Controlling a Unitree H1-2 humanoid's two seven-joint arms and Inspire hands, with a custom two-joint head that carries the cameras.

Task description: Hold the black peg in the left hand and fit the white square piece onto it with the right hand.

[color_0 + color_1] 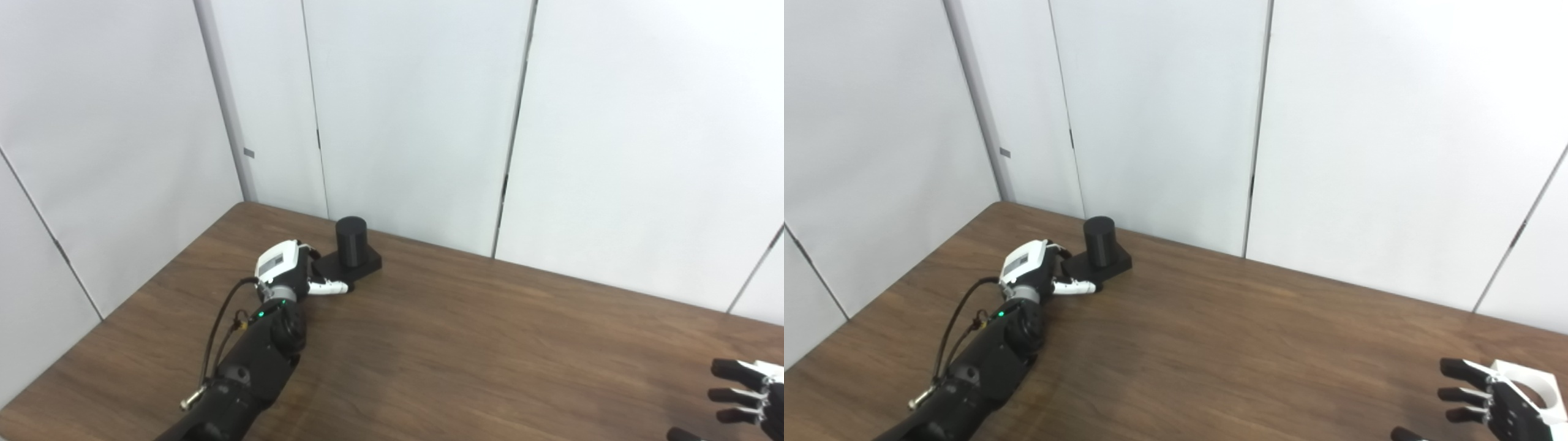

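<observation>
The black peg (352,242) stands on its base by the open left hand (288,266) at the desk's (490,343) far side. The right hand's (1497,407) fingers (1458,369) are spread beside the white square piece (1534,383).

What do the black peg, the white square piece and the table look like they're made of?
Black peg: likely matte plastic; even, dull surface, no glints.
White square piece: probably white plastic too, flat opaque faces around a round hole.
Table: wood-grain top with soft sheen, perhaps laminate.
</observation>
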